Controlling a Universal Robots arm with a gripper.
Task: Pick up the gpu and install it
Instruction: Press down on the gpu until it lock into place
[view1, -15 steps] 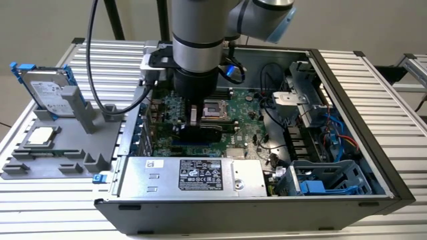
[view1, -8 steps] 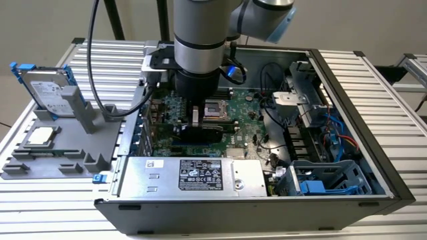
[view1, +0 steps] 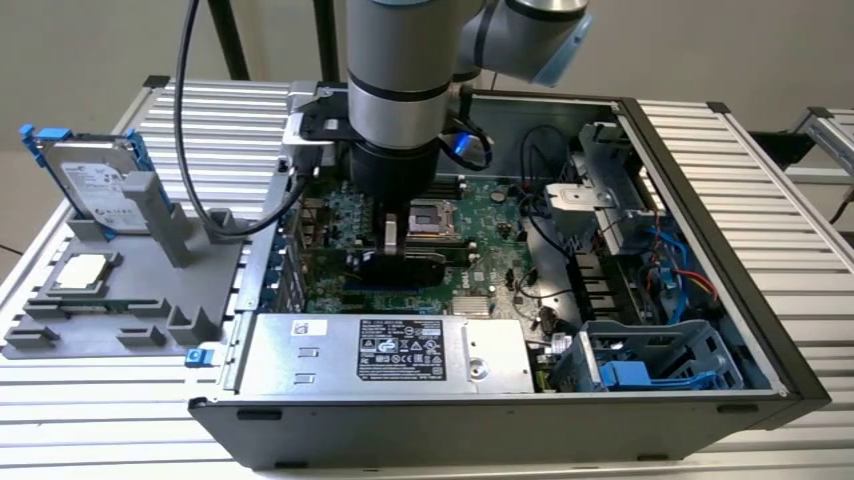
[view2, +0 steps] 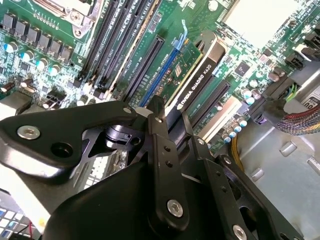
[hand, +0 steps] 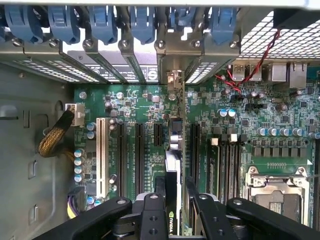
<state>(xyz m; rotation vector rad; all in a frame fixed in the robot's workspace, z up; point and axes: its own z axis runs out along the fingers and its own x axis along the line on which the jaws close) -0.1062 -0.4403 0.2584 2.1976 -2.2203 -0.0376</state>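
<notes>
A: Inside the open case (view1: 694, 330), exterior view: the arm (view1: 398, 90) hangs straight down over the motherboard (view1: 494, 225). The gripper (view1: 395, 262) is low among the expansion slots, just above the board.

B: Where is the gpu?

A: Between the fingers. In the second wrist view the gpu (view2: 197, 82) stands on edge, its black cooler side with white lettering facing the camera, running along the slots in line with a blue-latched slot (view2: 162, 67). The fingers (view2: 161, 150) are clamped on its near end, one on each face.

B: Does the first wrist view agree?

A: Yes. The gripper (hand: 172, 212) grips the gpu (hand: 173, 167) from above; the card runs edge-on towards the rear slot covers (hand: 130, 55), in line with the blue slot. I cannot tell whether its edge is seated in the slot or only resting over it.

B: Anything else inside?

A: The CPU socket (view1: 434, 215) is beside the gripper on the exterior view's right. The power supply (view1: 400, 350) lies along the near wall. The white slot (hand: 102, 155) sits well to one side of the card.

B: Outside the case?

A: On the tabletop (view1: 120, 440), at the exterior view's left, a grey fixture (view1: 120, 300) holds a hard drive (view1: 96, 185) upright and a square chip (view1: 80, 272) lying flat.
</notes>
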